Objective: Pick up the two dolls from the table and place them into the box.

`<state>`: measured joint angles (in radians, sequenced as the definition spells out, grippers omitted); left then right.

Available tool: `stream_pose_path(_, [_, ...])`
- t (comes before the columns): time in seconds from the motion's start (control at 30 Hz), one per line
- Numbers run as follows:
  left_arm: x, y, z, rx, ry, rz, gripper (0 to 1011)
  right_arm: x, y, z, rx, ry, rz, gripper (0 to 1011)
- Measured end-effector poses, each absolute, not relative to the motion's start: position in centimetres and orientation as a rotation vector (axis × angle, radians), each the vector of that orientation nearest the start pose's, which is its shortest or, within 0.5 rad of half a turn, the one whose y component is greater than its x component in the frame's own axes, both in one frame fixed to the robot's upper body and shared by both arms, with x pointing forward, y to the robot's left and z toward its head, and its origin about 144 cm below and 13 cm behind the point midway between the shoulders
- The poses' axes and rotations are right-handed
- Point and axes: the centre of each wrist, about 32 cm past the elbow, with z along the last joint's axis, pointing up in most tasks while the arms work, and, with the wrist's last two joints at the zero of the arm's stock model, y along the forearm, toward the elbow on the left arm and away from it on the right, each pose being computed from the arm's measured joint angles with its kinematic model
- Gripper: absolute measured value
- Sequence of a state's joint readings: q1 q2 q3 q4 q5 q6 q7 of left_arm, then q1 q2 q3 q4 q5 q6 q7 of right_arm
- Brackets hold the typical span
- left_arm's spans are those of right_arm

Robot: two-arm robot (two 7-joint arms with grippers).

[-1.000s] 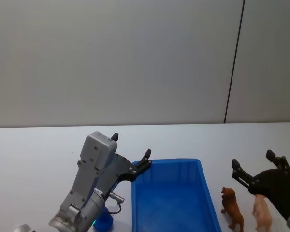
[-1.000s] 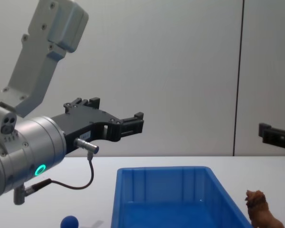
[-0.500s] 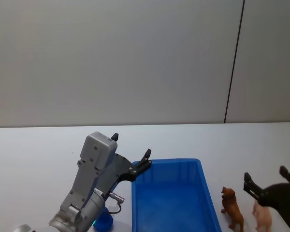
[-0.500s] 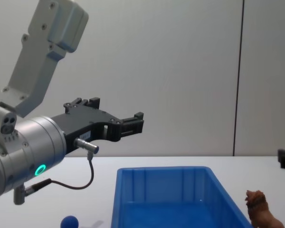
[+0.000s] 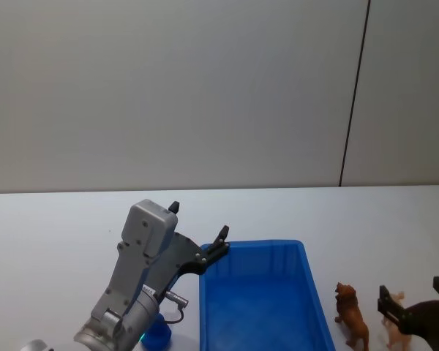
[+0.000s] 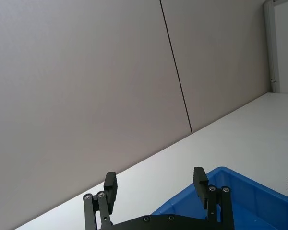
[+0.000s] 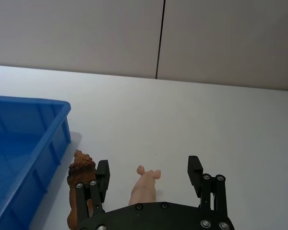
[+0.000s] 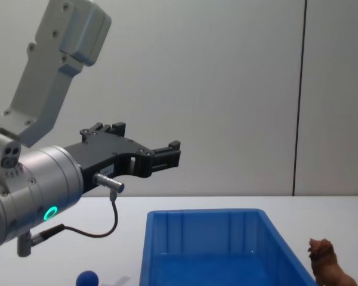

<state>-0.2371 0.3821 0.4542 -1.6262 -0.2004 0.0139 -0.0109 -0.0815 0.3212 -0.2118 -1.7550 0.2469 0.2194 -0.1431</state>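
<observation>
Right gripper (image 7: 149, 168), lower right of head view, jaws apart. Pink doll (image 7: 145, 188) lies lengthwise in line between them on the table (image 7: 221, 124). Brown doll (image 7: 81, 173) stands just beside it, toward the box (image 7: 24, 102). Left gripper (image 6: 154, 177) is parked by the box's far left corner, jaws also apart.

We note one change over last second: right gripper (image 5: 410, 289) comes lower and pulls back toward near right corner of head view. Earlier it hangs above and beyond pink doll (image 5: 394, 335); now it sits down at doll's level and its dark body covers more of figure. In chest view, its sliver at right edge sinks from well above table (image 8: 65, 238) to about head height of brown doll (image 8: 325, 262).
</observation>
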Motion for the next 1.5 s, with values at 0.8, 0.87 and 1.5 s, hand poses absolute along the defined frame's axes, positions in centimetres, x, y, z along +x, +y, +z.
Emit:
stream_pose_path(0.8, [49.2, 19.8, 120.4, 0.061, -0.268, 1.124, 1004, 43.8, -23.6, 113.6, -0.281, 0.103, -1.427, 1001])
stream_pose_path(0.87, [49.2, 19.8, 120.4, 0.061, -0.268, 1.124, 1004, 43.8, -23.6, 113.4, -0.286, 0.106, -1.426, 1001])
stream_pose_path(1.5, [49.2, 19.8, 120.4, 0.061, -0.268, 1.124, 1003, 43.2, -23.3, 112.6, -0.321, 0.135, -1.427, 506])
